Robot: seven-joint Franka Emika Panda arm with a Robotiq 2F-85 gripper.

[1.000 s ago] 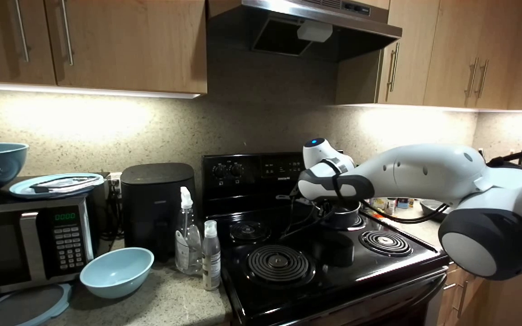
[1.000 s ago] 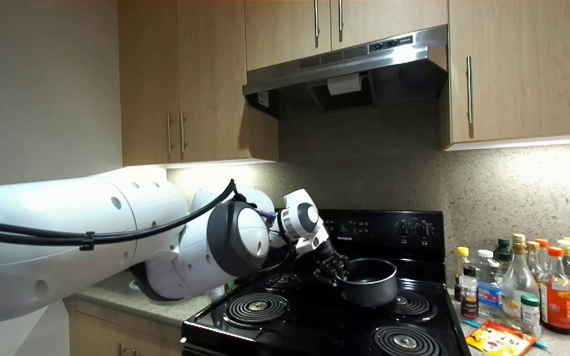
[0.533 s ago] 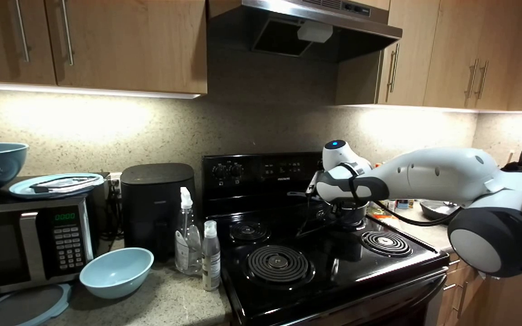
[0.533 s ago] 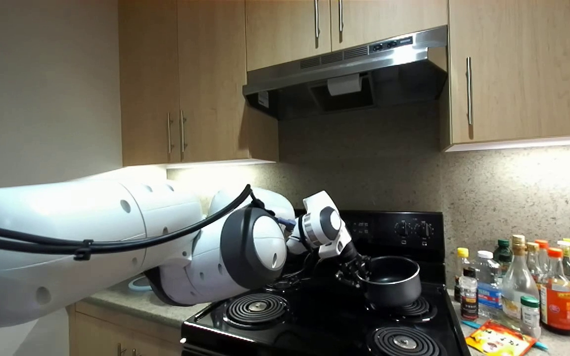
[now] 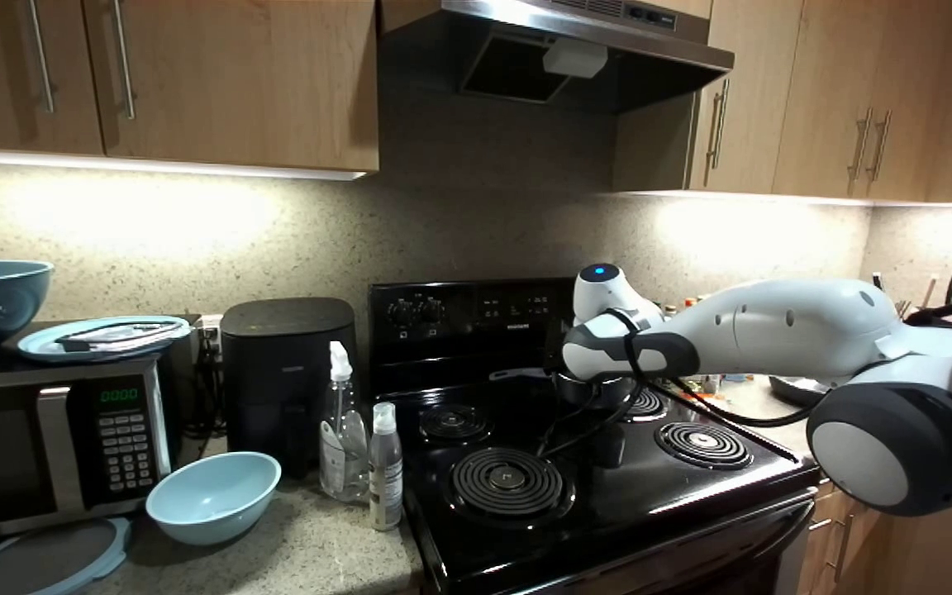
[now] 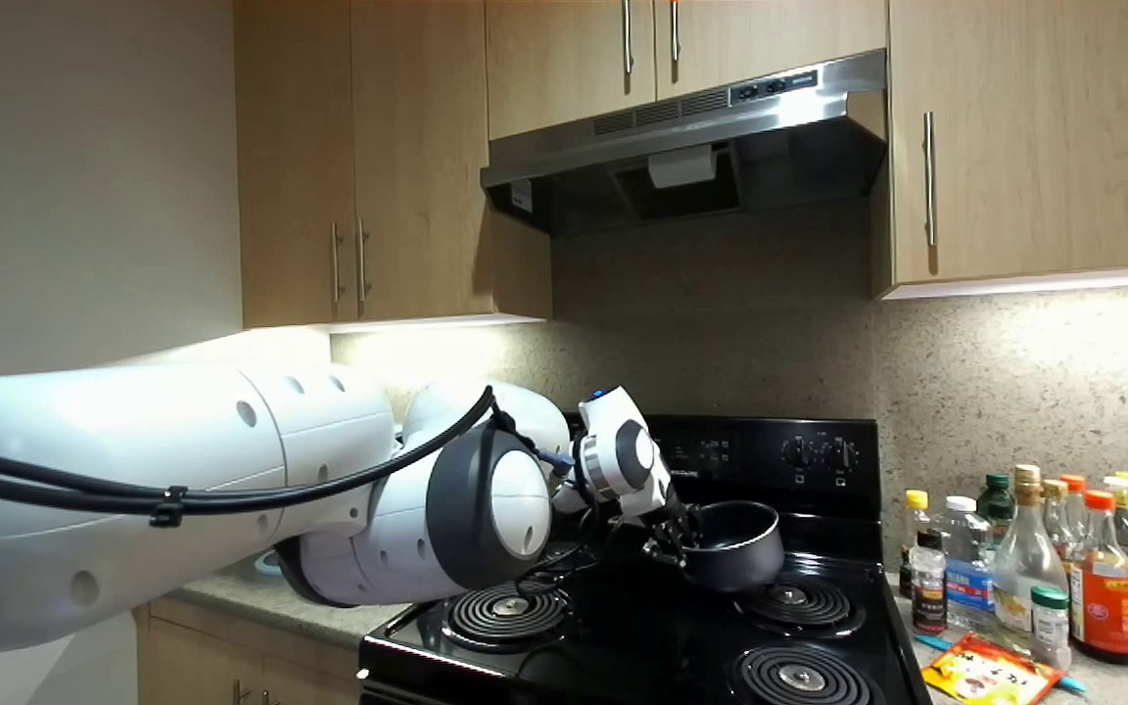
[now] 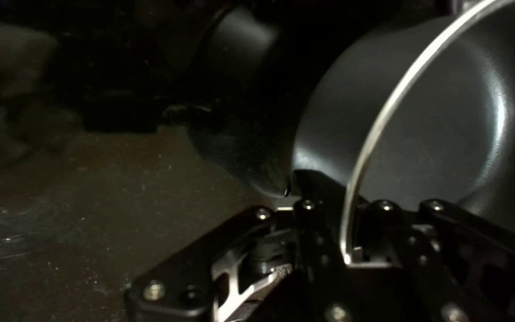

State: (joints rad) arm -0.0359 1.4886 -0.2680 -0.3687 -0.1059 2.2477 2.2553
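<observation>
My gripper is shut on the wall of a dark grey pot with a pale metal rim. In the wrist view the pot [image 7: 329,125] is large at the right, and its rim runs down between the fingers of my gripper [image 7: 351,210]. One finger is inside the pot and one outside. In an exterior view my gripper [image 6: 683,540] is at the side of the pot [image 6: 745,566], which sits off-centre from a rear burner [image 6: 804,602] and appears slightly raised. The pot also shows in an exterior view [image 5: 579,395], partly behind the arm, with its handle [image 5: 517,373] pointing away from the arm.
The black stove [image 6: 623,636] has coil burners, and its control panel [image 6: 823,460] rises behind the pot. A range hood [image 6: 681,137] hangs above. Several bottles [image 6: 1024,558] and an orange packet [image 6: 990,671] stand beside it. A blue bowl [image 5: 213,496] and spray bottle [image 5: 344,438] are on the counter.
The gripper and pot first moved together away from the control panel's middle toward the bottles, then back the other way. The pot is now slightly lower. The grip has stayed on the rim.
</observation>
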